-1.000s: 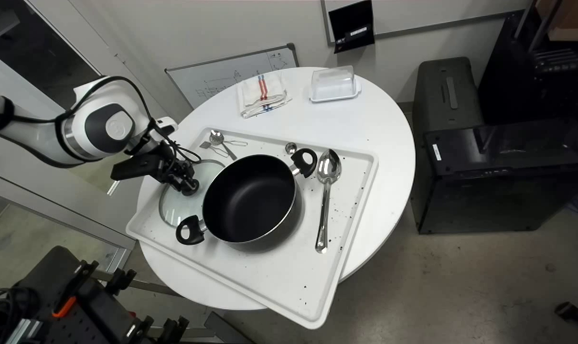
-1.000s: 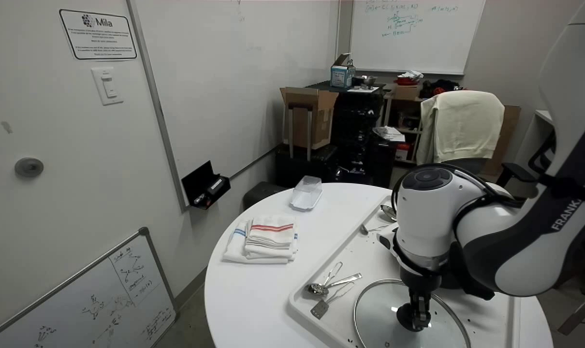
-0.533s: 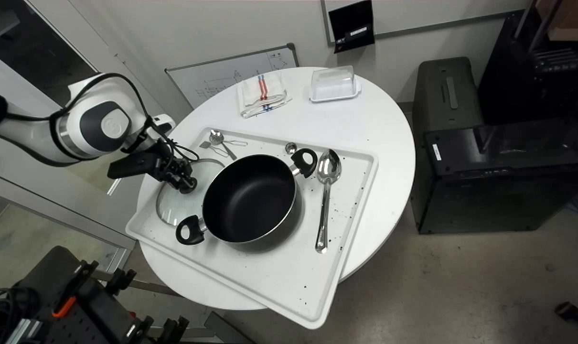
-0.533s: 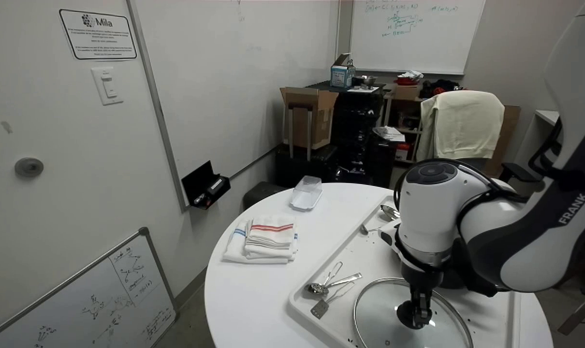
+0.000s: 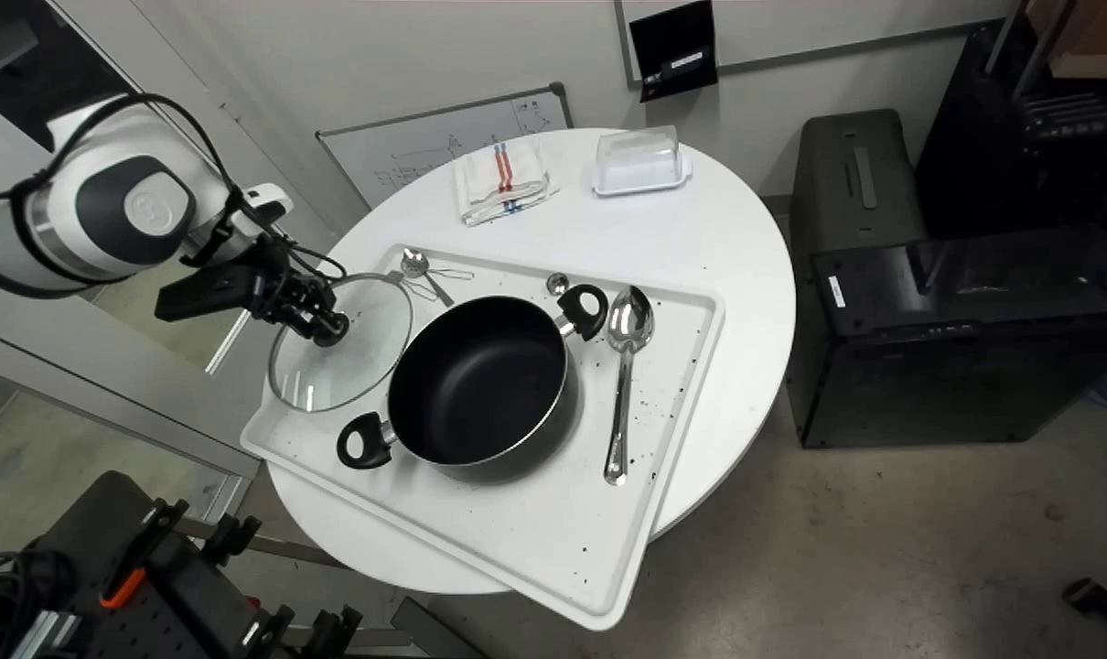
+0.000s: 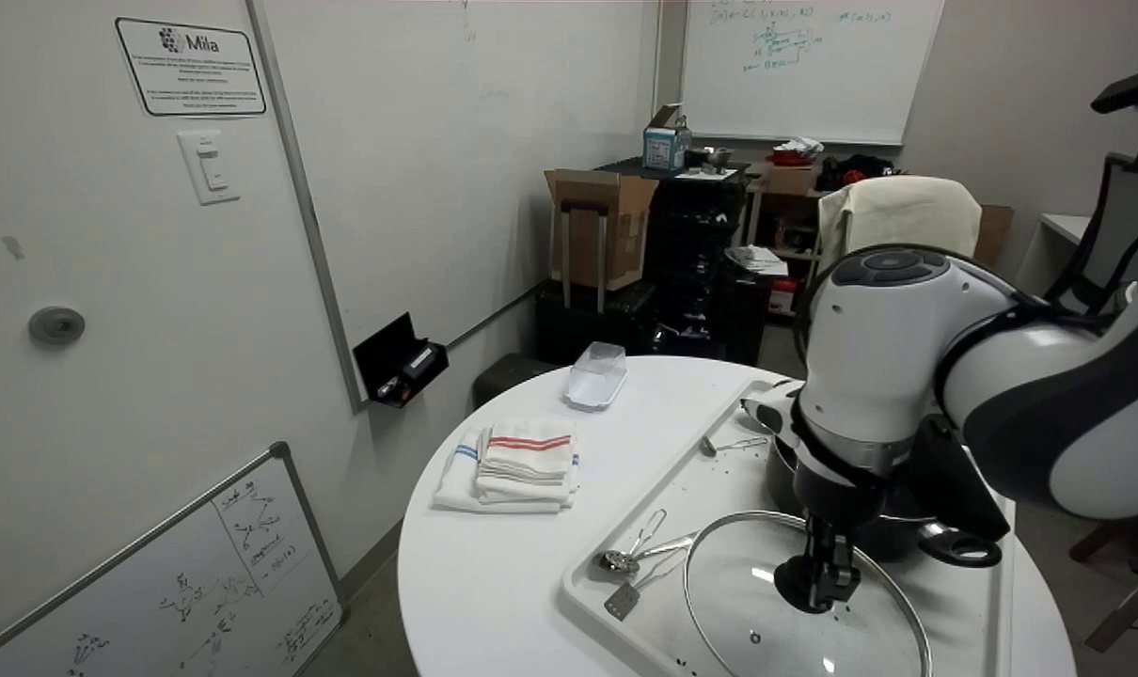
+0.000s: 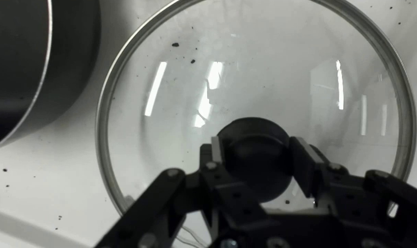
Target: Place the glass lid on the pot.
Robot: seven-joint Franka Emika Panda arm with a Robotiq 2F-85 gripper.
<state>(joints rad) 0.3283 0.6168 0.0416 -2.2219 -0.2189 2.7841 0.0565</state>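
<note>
The glass lid (image 5: 370, 343) is a clear disc with a metal rim and a dark knob. It also shows in an exterior view (image 6: 738, 592) and in the wrist view (image 7: 263, 79). My gripper (image 5: 329, 329) is shut on the knob, one finger on each side, in the wrist view (image 7: 256, 151). The lid hangs roughly level above the tray, beside the pot. The black pot (image 5: 480, 384) stands uncovered on the tray with a handle at each side. The arm partly hides it in an exterior view (image 6: 782, 480); its rim shows at left in the wrist view (image 7: 70, 58).
The white tray (image 5: 553, 540) lies on a round white table (image 5: 736, 238). A large metal spoon (image 5: 625, 366) lies on the tray beyond the pot. Small utensils (image 5: 416, 265) lie near the lid. Folded towels (image 5: 503, 178) and a clear-covered dish (image 5: 640, 163) are at the table's back.
The lid has risen off the tray with my gripper and shifted a little away from the pot. The grip on the knob stays the same. The pot and utensils have not moved.
</note>
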